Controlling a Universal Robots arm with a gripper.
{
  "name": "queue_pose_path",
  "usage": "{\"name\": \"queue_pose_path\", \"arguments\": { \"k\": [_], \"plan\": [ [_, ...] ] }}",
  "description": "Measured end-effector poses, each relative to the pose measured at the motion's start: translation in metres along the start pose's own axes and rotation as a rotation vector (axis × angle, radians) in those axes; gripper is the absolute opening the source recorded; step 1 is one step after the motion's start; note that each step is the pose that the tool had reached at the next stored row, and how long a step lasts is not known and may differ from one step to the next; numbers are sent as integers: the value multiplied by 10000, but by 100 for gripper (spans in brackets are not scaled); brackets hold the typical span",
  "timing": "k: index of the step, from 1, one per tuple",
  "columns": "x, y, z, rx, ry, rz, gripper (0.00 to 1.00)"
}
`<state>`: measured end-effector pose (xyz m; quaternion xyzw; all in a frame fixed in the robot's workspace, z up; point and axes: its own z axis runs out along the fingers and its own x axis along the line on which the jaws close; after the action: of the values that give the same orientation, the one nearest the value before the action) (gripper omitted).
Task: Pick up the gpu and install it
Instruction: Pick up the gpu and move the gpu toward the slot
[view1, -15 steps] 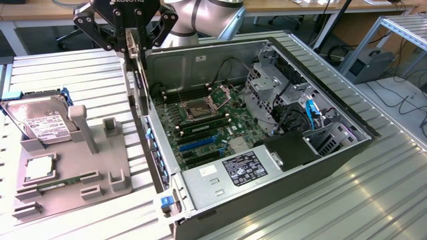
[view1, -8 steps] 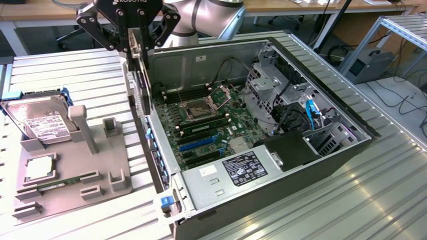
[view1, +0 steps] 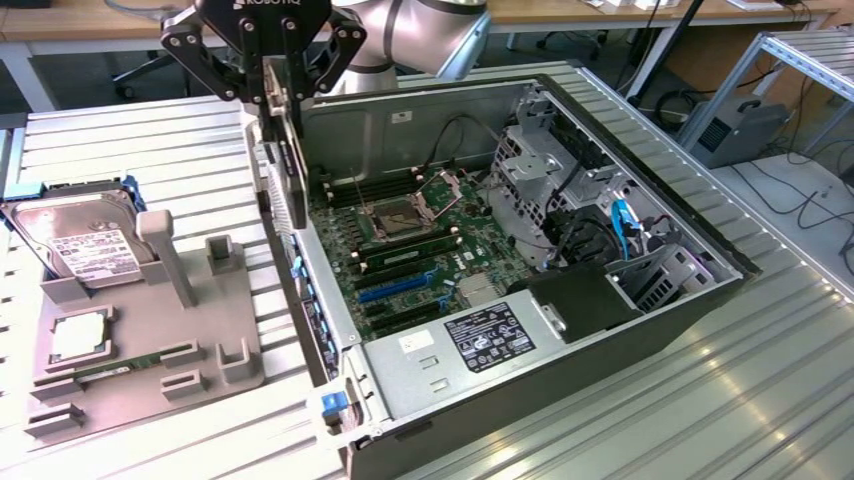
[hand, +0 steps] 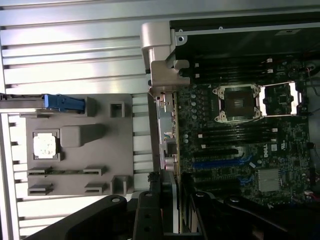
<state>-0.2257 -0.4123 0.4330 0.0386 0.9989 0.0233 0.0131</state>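
Table: ribbed aluminium table (view1: 134, 140) carrying everything here.
Drive: silver boxy hard drive with white label (view1: 74, 245), in a blue-edged holder near the table edge at the exterior view's left.
Tray: grey moulded plastic fixture tray (view1: 200, 330), under the drive, beside the case.
Chip: square silver processor chip (view1: 80, 337), seated in a tray pocket.
Stick: narrow green memory stick (view1: 107, 370), lying in a tray slot next to the chip.
Gripper: black two-finger gripper (view1: 283, 92), clamped on the card's upper edge, above the case wall nearest the tray.
Card: gpu, a thin dark circuit card (view1: 283, 120), hangs on edge from the fingers; seen from the wrist it runs along the board's tray-side edge (hand: 167, 125). Not seated in a slot. Contact with the case wall: cannot tell.
Bracket: silvery metal end bracket (hand: 159, 55) at the card's far end from the gripper.
Case: open black computer case (view1: 641, 330), lying on its side mid-table.
Board: green motherboard (view1: 441, 250) inside, open processor socket (view1: 400, 215), blue slot (view1: 394, 288).
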Motion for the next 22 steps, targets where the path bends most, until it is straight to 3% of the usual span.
{"name": "queue_pose_path", "arguments": {
  "k": [22],
  "plan": [
    [-102, 7, 12, 9, -1, -1, 27]
  ]
}}
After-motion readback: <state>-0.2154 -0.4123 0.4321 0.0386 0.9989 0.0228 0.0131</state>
